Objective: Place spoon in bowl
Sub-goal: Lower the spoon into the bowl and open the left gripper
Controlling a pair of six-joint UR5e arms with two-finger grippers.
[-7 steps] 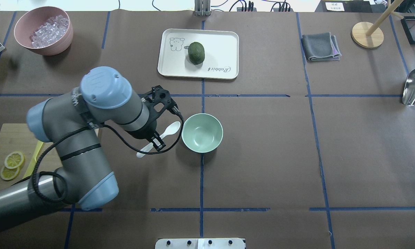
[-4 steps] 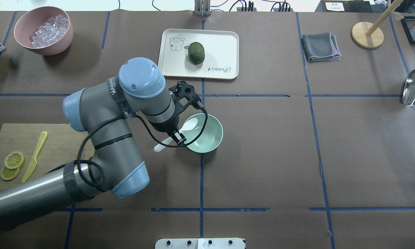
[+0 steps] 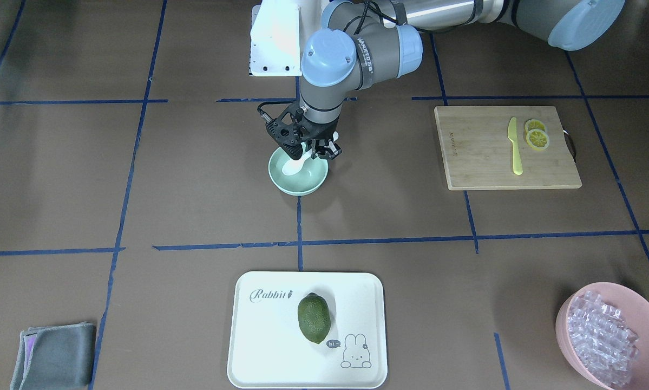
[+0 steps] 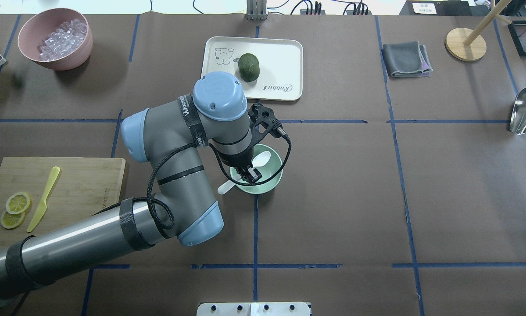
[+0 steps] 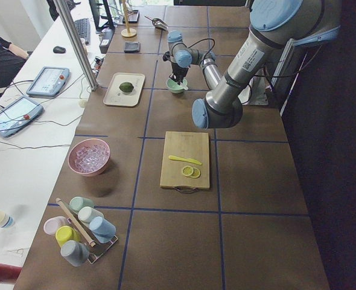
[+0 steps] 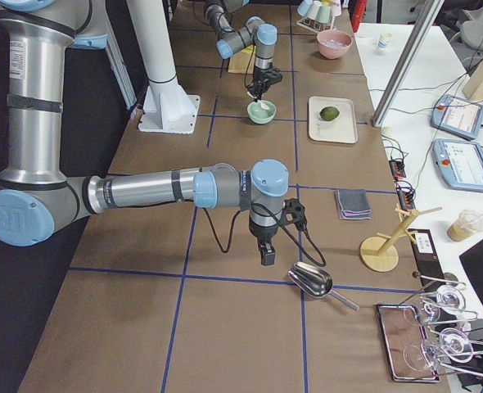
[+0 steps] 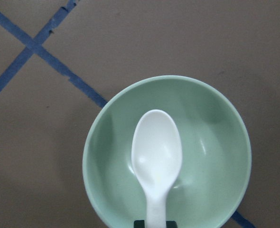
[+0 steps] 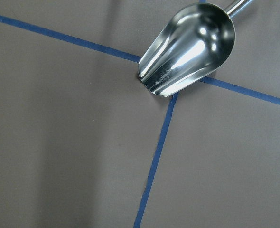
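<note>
The white spoon [image 4: 262, 159] is held by its handle in my left gripper [image 4: 249, 174], which is shut on it. The scoop hangs over the inside of the mint-green bowl [image 4: 272, 183] and the handle end sticks out past the bowl's near-left rim. In the left wrist view the spoon [image 7: 156, 152] lies centred over the bowl [image 7: 216, 142]. In the front-facing view the spoon [image 3: 293, 168] dips into the bowl [image 3: 302, 185]. My right gripper [image 6: 266, 254] hangs over the table far to the right, and I cannot tell whether it is open or shut.
A white tray [image 4: 284, 57] with a green fruit [image 4: 249, 67] lies behind the bowl. A pink bowl of clear cubes [image 4: 54, 39] stands far left. A cutting board [image 4: 83, 184] holds a yellow knife [image 4: 43, 198] and lemon slices. A metal scoop [image 8: 187, 47] lies under my right wrist.
My left arm has moved right with the spoon, from beside the bowl's left rim to over the bowl. The scoop now hangs inside the rim.
</note>
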